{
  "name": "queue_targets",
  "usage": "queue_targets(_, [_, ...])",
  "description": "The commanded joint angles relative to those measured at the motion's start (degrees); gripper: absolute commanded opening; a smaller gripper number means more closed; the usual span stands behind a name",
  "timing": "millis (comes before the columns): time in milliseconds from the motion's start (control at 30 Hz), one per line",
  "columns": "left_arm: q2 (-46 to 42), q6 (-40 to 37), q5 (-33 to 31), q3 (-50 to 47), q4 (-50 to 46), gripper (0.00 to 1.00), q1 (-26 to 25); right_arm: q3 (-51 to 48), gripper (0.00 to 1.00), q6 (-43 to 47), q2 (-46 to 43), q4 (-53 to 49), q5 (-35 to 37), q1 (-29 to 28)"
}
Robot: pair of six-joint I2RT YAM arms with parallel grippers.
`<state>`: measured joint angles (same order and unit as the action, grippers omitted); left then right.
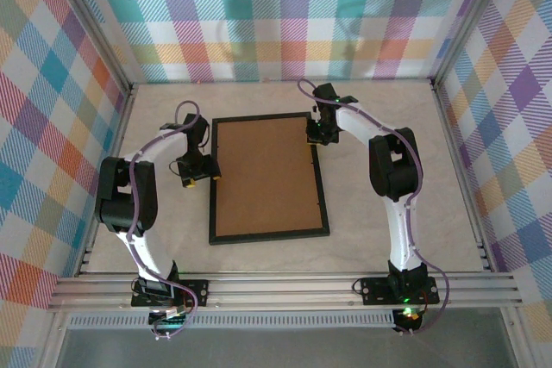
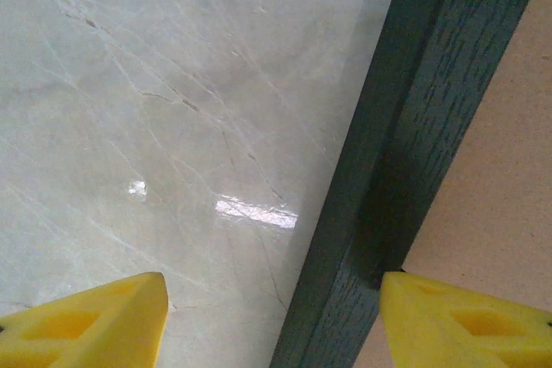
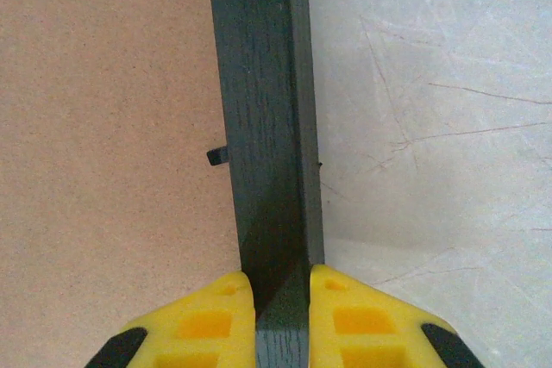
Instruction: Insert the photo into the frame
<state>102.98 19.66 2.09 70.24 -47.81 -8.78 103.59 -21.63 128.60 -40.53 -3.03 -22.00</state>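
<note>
So the frame is lying flat, face down, in the middle of the marble-look tabletop, with its brown back board facing up. The right gripper is up near the far right corner. On its wrist cam the yellow fingertips are pinched nearly shut on the black right rail, gripper squarely over it, just short of a little retaining tab. The left gripper is about halfway open and holding nothing. On its cam it straddles the left rail, one finger over the table and one over the board. Can't tell whether the photo is already under that board. My read is this is the handle-the-frame step, with both arms getting a hold on opposite rails. Next, the left jaws probably need to close on their rail to match the right. Any lift or shift then wants both arms moving together, or the thin frame will twist or slip out.
</note>
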Motion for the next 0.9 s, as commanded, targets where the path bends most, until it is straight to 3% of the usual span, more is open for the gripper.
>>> queue_targets(0, [1.18, -0.44, 0.49, -0.42, 0.75, 0.66, 0.33, -1.64, 0.16, -1.22, 2.45, -4.36, -0.83, -1.31])
queue_targets(300, [3.98, 0.89, 2.81, -2.29, 3.41, 0.66, -0.78, -1.55, 0.16, -1.38, 2.54, -3.98, -1.67, -1.42])
queue_targets(567, [9.49, 5.20, 2.14, -7.16, 7.88, 0.65, -8.71, -1.56, 0.15, -1.95, 3.21, -3.59, -3.11, -2.32])
queue_targets(867, [13.61, 6.67, 2.35, -7.92, 10.27, 0.63, -10.91, -2.41, 0.15, -2.88, 3.82, -3.53, -3.73, -4.02])
